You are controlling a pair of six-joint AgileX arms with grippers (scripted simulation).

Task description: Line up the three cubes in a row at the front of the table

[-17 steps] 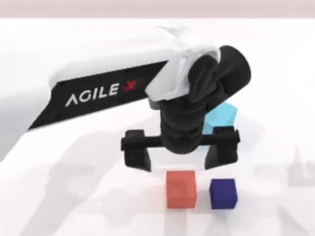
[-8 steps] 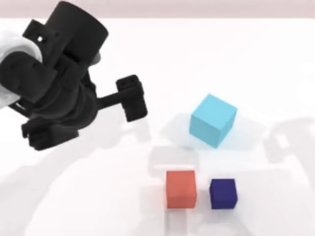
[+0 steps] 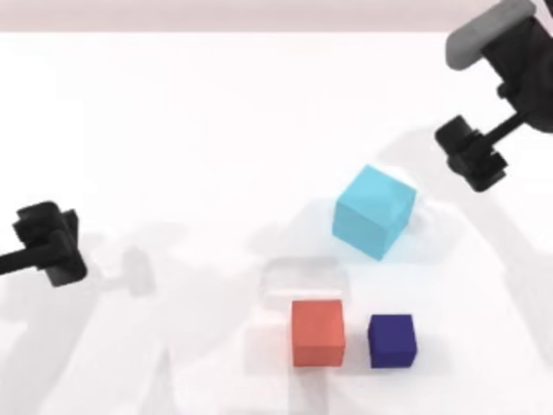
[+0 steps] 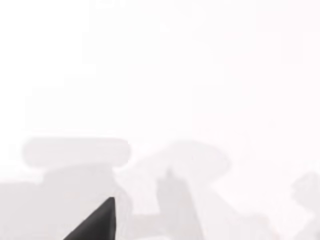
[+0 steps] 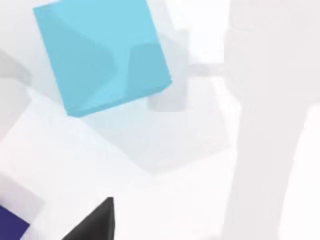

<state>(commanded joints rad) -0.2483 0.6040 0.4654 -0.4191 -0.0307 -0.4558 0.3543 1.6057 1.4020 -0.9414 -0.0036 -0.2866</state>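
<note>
At the table edges: both arms sit mostly out of the top view, so much of each is cut off.
Left gripper (image 3: 47, 245): at the table's left edge, only one black finger block and a thin rod show; whether it is spread or closed cannot be told, and nothing is seen in it.
Right gripper (image 3: 473, 154): at the upper right, one black finger block on a rod under a dark wrist with a grey cap; the rest runs off the picture, so its opening cannot be told either.
Left wrist view: only bare white surface, soft grey shadows and a black fingertip (image 4: 97, 222) at the lower border.
Right wrist view: the same kind of black tip (image 5: 95, 220), the light cube nearly whole and a sliver of the navy one at the border.
Large matte light cyan-blue cube (image 3: 374, 211): right of centre, turned at an angle, apart from the other two and farther back.
Mid-sized matte coral-red cube (image 3: 318, 332): near the front edge, square to the view.
Small matte dark navy-blue cube (image 3: 391, 340): just beside the red one on its right, a narrow gap between them.
Glossy white table (image 3: 173, 130): plain and faintly reflective, crossed by pale arm shadows.
Pale pinkish band (image 3: 216, 13): runs along the far edge.
</note>
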